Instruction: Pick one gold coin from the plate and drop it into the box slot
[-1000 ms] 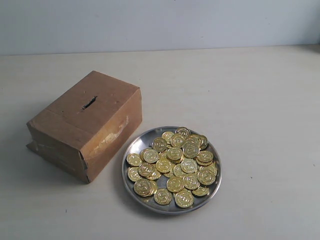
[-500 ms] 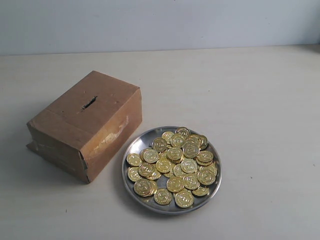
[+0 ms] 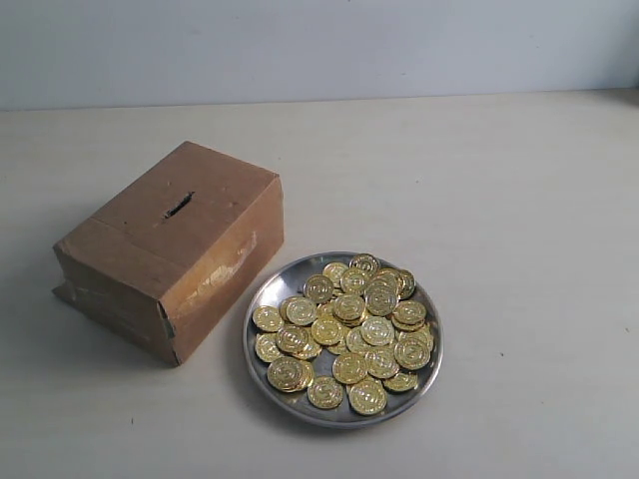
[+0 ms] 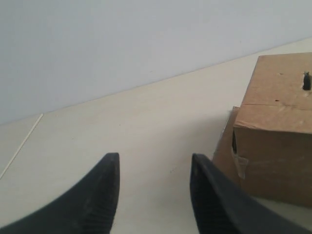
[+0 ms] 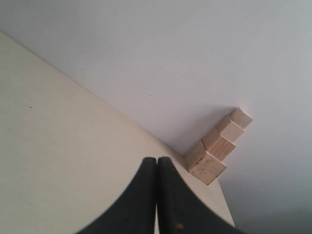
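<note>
The brown cardboard box [image 3: 172,249] sits left of centre on the table, its dark slot [image 3: 178,206] in the top face. To its right the shiny silver plate [image 3: 271,286] holds several gold coins [image 3: 349,331] in a heap. Neither gripper shows in the exterior view. In the left wrist view my left gripper [image 4: 154,161] is open and empty above bare table, with the box [image 4: 275,129] and its slot [image 4: 306,81] off to one side. My right gripper [image 5: 156,162] is shut with nothing between its fingers, away from the plate.
A stepped row of pale wooden blocks [image 5: 217,146] stands against the wall by the table's edge in the right wrist view. A grey wall [image 3: 319,45] runs along the back of the table.
</note>
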You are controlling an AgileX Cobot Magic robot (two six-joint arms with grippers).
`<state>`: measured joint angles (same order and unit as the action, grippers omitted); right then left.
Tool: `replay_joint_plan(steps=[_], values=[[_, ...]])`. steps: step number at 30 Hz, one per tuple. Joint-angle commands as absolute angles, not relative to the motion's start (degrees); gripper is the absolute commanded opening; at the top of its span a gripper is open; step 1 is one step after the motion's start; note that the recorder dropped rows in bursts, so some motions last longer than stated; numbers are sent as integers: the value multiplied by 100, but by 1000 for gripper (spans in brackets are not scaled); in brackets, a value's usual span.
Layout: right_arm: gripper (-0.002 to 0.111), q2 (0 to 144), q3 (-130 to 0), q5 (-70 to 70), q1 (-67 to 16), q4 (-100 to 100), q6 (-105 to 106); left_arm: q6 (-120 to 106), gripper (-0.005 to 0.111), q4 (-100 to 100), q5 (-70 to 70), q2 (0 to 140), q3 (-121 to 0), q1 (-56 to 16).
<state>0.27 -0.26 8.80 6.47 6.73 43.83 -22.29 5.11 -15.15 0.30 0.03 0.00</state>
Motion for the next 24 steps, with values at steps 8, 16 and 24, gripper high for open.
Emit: replay_joint_plan(steps=[8, 16, 24], values=[[0, 0, 0, 1574, 667, 906, 2385, -2157, 46, 510, -1886, 0, 0, -13], [0, 0, 0, 1574, 667, 916, 451, 519, 42, 747, -1876, 0, 0, -13], [0, 0, 0, 1574, 667, 916, 451, 491, 0, 870, -1873, 0, 0, -13]])
